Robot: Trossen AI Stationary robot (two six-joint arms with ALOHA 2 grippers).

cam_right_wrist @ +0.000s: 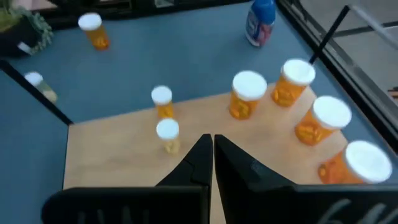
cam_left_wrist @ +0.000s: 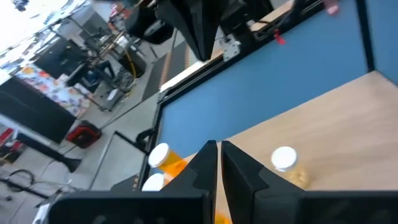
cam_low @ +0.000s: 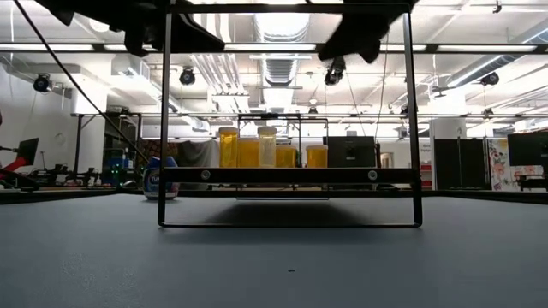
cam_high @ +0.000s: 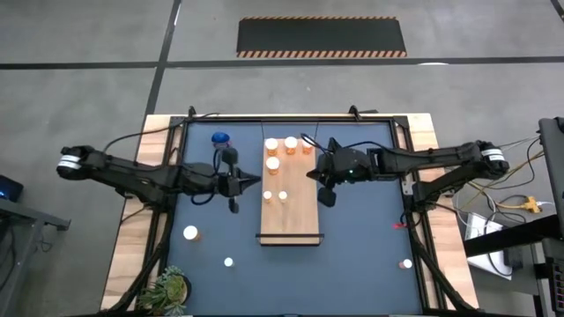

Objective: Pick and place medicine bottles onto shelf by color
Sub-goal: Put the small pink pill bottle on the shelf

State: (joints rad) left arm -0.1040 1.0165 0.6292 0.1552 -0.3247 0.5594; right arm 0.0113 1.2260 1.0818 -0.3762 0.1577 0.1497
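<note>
The shelf [cam_high: 289, 189] is a light wooden board on a black frame in the middle of the table. Several orange bottles and a clear one with white caps stand on it: larger ones at its far end [cam_high: 291, 143] and two small ones [cam_high: 275, 195] near the middle. The blue bottle [cam_high: 220, 138] stands on the table to the shelf's far left. Three more bottles stand on the table, two at near left [cam_high: 189, 232] [cam_high: 228, 261] and one at near right [cam_high: 406, 263]. My left gripper [cam_high: 254, 182] is shut and empty at the shelf's left edge. My right gripper [cam_high: 312, 174] is shut and empty over its right edge.
A green plant [cam_high: 167, 289] sits at the table's near left corner. The shelf's black frame legs [cam_low: 163, 128] [cam_low: 413, 128] stand on the blue table top. Pale wooden borders [cam_high: 132, 238] run along the table's sides.
</note>
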